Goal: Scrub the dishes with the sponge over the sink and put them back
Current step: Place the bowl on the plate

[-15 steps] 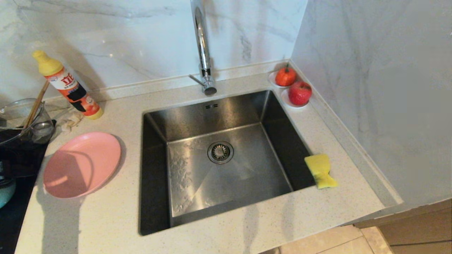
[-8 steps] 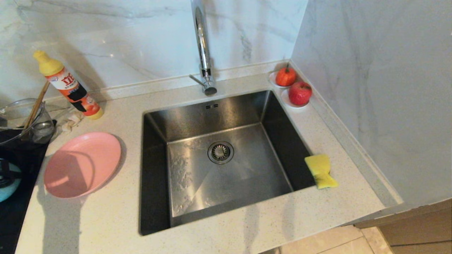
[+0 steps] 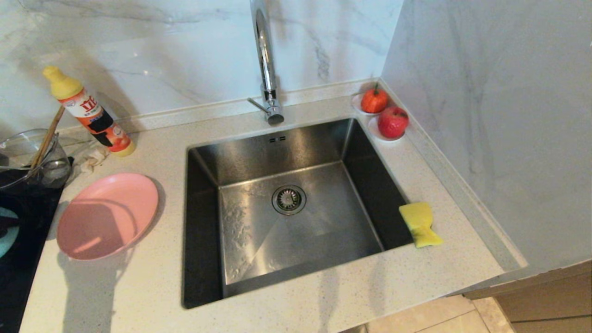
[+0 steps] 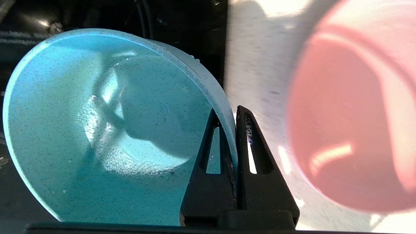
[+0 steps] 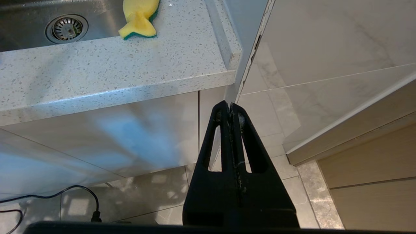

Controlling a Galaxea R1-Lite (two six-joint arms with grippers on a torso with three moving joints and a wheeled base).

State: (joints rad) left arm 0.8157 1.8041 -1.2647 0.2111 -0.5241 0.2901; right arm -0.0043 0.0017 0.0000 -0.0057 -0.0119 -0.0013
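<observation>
My left gripper (image 4: 229, 112) is shut on the rim of the teal-blue bowl (image 4: 107, 130), one finger inside the wall and one outside. In the head view only a sliver of the bowl (image 3: 7, 231) shows at the far left edge, over the black hob. The pink plate (image 3: 107, 215) lies flat on the counter between the bowl and the sink (image 3: 300, 249). The yellow sponge (image 3: 420, 224) rests on the counter at the sink's right rim. My right gripper (image 5: 230, 105) hangs shut and empty out past the counter's front edge, over the floor.
A tall chrome tap (image 3: 264, 60) stands behind the sink. A detergent bottle (image 3: 88, 111) and a glass bowl with chopsticks (image 3: 32, 157) sit at the back left. Two red fruits (image 3: 384, 113) fill the back right corner. A marble wall (image 3: 499, 115) closes the right side.
The bowl's teal sliver at the left edge has shifted up the head view. The arm's shadow across the pink plate has slid lower.
</observation>
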